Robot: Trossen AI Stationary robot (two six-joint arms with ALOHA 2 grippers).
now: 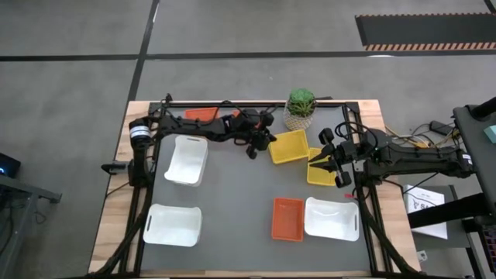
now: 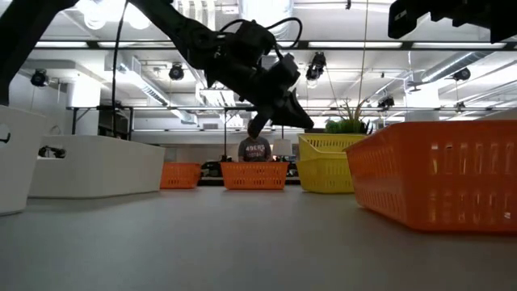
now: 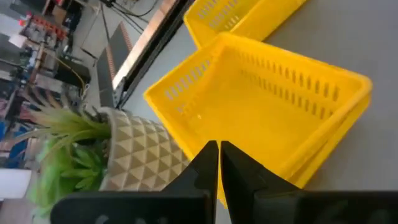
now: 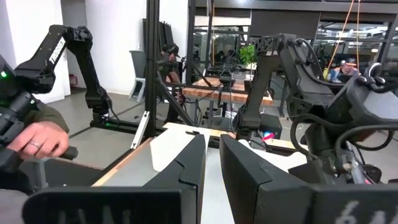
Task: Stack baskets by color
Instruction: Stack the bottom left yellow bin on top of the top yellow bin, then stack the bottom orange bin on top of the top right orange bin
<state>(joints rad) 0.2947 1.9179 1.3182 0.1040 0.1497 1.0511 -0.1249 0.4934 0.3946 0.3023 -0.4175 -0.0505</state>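
Observation:
Beside the potted plant, a yellow basket (image 1: 288, 146) rests on its base on the table; in the left wrist view this yellow basket (image 3: 267, 106) shows a doubled rim, like two nested. My left gripper (image 1: 267, 143) is shut, its fingertips (image 3: 211, 155) at the basket's near corner, just above the rim in the low view (image 2: 308, 125). Another yellow basket (image 1: 320, 172) lies under my raised right gripper (image 1: 319, 160), which is narrowly open with nothing between its fingers (image 4: 212, 143). An orange basket (image 1: 287, 218) and three white baskets (image 1: 187, 160) (image 1: 172, 225) (image 1: 332, 218) lie apart. My left gripper has its shut fingertips in front of the yellow basket's near corner (image 3: 199, 134). The fingers themselves hide that spot, so I cannot tell whether they touch the rim. They slant down at the basket from the table's left.
The potted plant (image 1: 301, 108) stands at the far edge, close to the yellow basket. Two orange baskets (image 2: 180, 175) (image 2: 254, 175) sit at the far left, one (image 1: 201, 115) showing beside the left arm. A person (image 2: 254, 148) sits in the room beyond the table.

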